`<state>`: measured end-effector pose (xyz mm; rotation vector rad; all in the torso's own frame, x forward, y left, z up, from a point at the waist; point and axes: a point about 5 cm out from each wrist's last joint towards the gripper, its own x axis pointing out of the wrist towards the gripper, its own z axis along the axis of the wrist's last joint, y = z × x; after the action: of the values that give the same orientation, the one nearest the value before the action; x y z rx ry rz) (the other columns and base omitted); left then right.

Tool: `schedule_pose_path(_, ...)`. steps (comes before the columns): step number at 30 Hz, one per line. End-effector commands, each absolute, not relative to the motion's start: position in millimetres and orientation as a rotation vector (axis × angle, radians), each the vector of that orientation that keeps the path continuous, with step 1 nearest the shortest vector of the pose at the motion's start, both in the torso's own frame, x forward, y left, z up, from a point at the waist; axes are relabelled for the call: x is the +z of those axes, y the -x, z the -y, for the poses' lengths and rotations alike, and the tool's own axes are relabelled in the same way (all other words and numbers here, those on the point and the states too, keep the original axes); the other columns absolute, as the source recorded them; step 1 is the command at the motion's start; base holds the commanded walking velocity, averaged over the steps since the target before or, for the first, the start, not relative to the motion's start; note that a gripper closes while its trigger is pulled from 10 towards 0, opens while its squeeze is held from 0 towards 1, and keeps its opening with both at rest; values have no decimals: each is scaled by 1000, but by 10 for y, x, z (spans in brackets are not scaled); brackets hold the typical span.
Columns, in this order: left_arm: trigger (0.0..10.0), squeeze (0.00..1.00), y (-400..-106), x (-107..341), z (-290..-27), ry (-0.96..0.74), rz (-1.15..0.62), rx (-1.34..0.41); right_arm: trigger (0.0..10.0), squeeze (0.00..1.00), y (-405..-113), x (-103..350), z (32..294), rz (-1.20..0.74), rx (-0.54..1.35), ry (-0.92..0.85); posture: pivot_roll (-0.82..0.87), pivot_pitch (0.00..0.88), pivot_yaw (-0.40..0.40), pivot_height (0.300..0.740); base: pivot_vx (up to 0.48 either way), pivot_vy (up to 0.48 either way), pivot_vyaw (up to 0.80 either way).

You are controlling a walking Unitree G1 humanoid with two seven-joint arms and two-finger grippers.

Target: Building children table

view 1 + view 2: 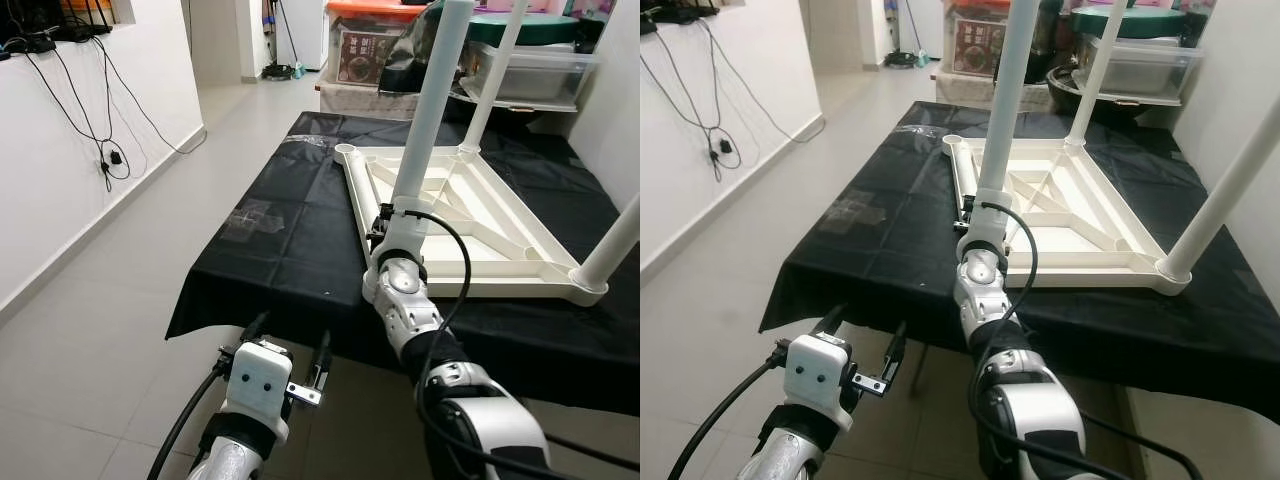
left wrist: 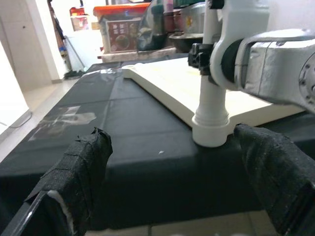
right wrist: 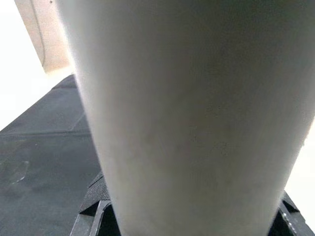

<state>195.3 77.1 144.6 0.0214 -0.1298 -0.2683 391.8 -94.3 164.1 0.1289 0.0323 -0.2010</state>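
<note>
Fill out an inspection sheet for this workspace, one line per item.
Surface: low platform under a black cloth; some creases and glare.
Job's things: white children's tabletop lies upside down on the cloth; three white legs stand up from its corners, the near-left leg, one at the far corner and one at the near-right; the far-left socket has no leg.
Clutter: nothing seen on the cloth.
Grippers: right gripper shut on the near-left leg low down; left gripper open, in front of the platform edge.
Cables: black wires hang on the left wall.
Surroundings: tiled floor; storage bins behind.
</note>
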Motion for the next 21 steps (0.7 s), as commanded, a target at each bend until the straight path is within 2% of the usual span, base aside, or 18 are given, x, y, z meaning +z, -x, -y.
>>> schedule_pose_path(1, 10000, 0, -1950, 1430, -728, -12, 127, -282, 10000, 0, -3846, 1360, 916, -175, -225, -210, 116, 35, -42, 740, 0, 0, 0)
schedule_pose_path(2, 10000, 0, -1952, 1433, -724, -12, 128, -283, 10000, 1000, -3851, 1415, 853, -136, -170, -232, 107, 43, -45, 740, 0, 0, 0)
schedule_pose_path(8, 10000, 0, -1958, 1440, -720, -11, 130, -283, 10000, 1000, -3866, 1528, 844, -58, -120, -232, 97, 45, -50, 740, 0, 0, 0)
schedule_pose_path(9, 10000, 0, -1957, 1439, -722, -10, 130, -283, 10000, 0, -3894, 1586, 855, -28, -62, -258, 81, 48, -36, 740, 0, 0, 0)
schedule_pose_path(13, 10000, 0, -1954, 1438, -724, -8, 129, -284, 10000, 0, -3921, 1670, 856, 16, 26, -297, 81, 48, -36, 740, 0, 0, 0)
schedule_pose_path(14, 10000, 0, -1959, 1433, -726, -9, 129, -284, 10000, 0, -3929, 1651, 804, 5, 187, -241, 86, 48, -33, 740, 0, 0, 0)
schedule_pose_path(15, 10000, 0, -1959, 1433, -726, -9, 129, -284, 10000, 0, -3929, 1651, 804, 5, 187, -241, 86, 48, -33, 740, 0, 0, 0)
schedule_pose_path(16, 10000, 0, -1962, 1430, -728, -9, 128, -284, 10000, 0, -3926, 1630, 771, -9, 307, -201, 86, 48, -33, 740, 0, 0, 0)
schedule_pose_path(17, 10000, 0, -1962, 1430, -728, -9, 128, -284, 10000, 0, -3926, 1630, 771, -9, 307, -201, 86, 48, -33, 740, 0, 0, 0)
schedule_pose_path(18, 10000, 0, -1967, 1432, -732, -10, 129, -283, 10000, 0, -3920, 1628, 739, -27, 456, -167, 88, 48, -36, 740, 0, 0, 0)
schedule_pose_path(19, 10000, 0, -1967, 1432, -732, -10, 129, -283, 10000, 0, -3920, 1628, 739, -27, 456, -167, 88, 48, -36, 740, 0, 0, 0)
schedule_pose_path(20, 10000, 0, -1967, 1429, -736, -11, 129, -282, 10000, 0, -3901, 1645, 695, -40, 610, -140, 89, 47, -39, 740, 0, 0, 0)
schedule_pose_path(21, 10000, 0, -1967, 1429, -736, -11, 129, -282, 10000, 0, -3901, 1645, 695, -40, 610, -140, 89, 47, -39, 740, 0, 0, 0)
